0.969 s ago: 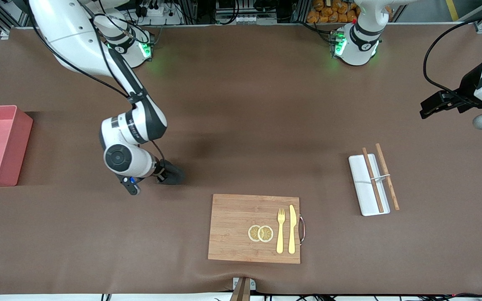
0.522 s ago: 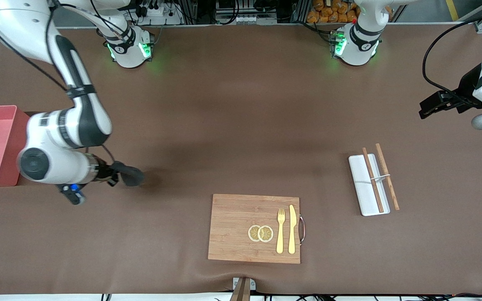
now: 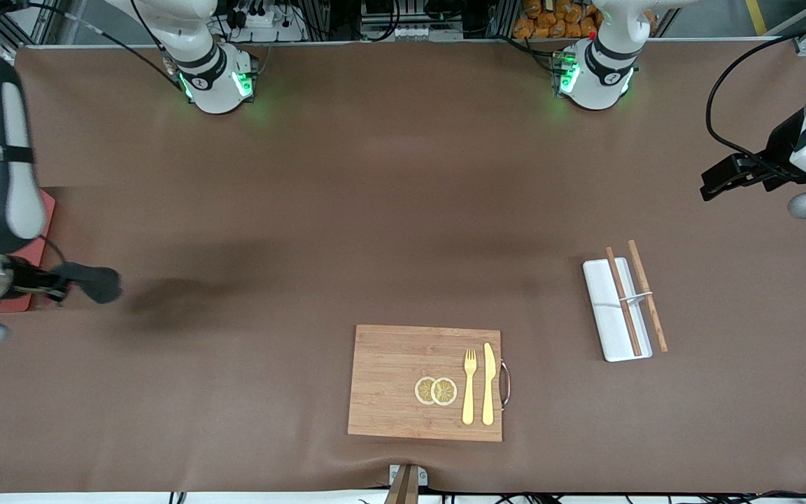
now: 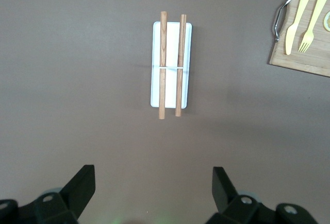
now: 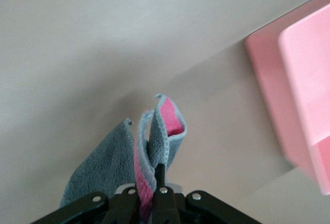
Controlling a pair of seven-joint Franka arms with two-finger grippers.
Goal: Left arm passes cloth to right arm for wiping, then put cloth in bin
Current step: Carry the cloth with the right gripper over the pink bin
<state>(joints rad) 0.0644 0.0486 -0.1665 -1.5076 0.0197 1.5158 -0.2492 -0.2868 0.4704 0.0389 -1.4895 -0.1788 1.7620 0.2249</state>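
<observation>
My right gripper [image 3: 61, 283] is shut on the blue-grey cloth [image 3: 95, 282], held above the table just beside the salmon-pink bin [image 3: 47, 210]. My right arm hides most of the bin. In the right wrist view the cloth [image 5: 103, 167] hangs folded from the shut gripper [image 5: 147, 185], showing a pink inner side, and the bin's wall [image 5: 273, 95] stands close by. My left gripper [image 3: 716, 182] is open and empty, raised at the left arm's end of the table. In the left wrist view the left gripper [image 4: 153, 183] is wide open.
A white tray [image 3: 599, 294] with two wooden chopsticks [image 3: 648, 294] lies toward the left arm's end; it also shows in the left wrist view [image 4: 171, 44]. A wooden cutting board [image 3: 389, 378] with fork, knife and lemon slices lies near the front edge.
My right arm has swung with the cloth from beside the cutting board toward the right arm's end of the table, up to the bin. The left arm has stayed still.
</observation>
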